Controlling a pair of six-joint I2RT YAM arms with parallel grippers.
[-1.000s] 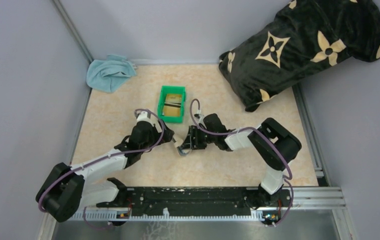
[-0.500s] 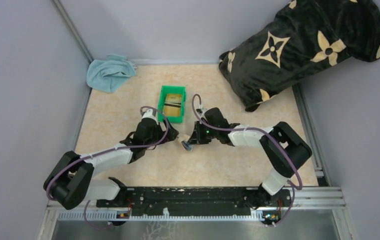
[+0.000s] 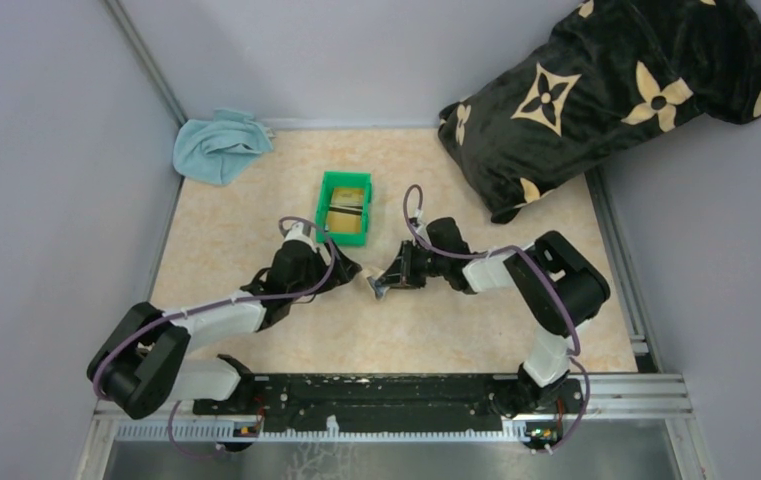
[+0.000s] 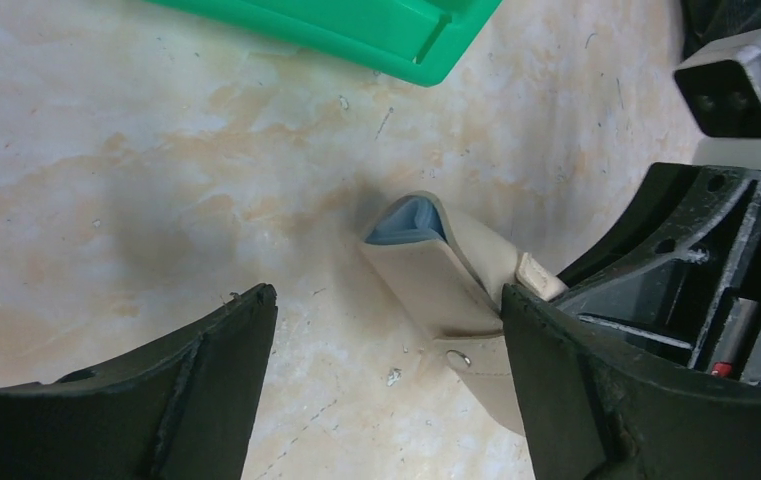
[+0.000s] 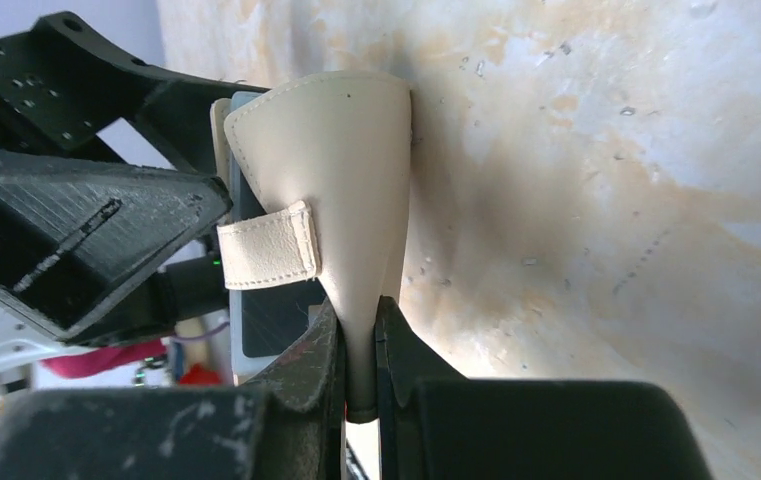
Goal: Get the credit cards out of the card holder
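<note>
Right gripper (image 5: 359, 330): closed narrow on the tan flap of the card holder (image 5: 326, 190) (the pinch shows in the right wrist view only).
Left gripper (image 4: 386, 310): spread wide, holder's end between its fingers.
Left wrist view: blue-grey lining at the holder's mouth.
Holder location: mid-table (image 3: 236, 210), near the green bin (image 3: 323, 215).
Top view only: credit cards (image 3: 348, 215), tan and black, in the bin.
Pillow (image 3: 616, 90): tan flower print.

Serves as table (image 3: 211, 225), marbled beige, bearing a green bin (image 3: 345, 207) just beyond the left fingers (image 4: 196, 400), a blue cloth (image 3: 218, 145) well past them, a black flowered pillow (image 3: 606, 90) well beyond the right fingers (image 5: 301, 375).
</note>
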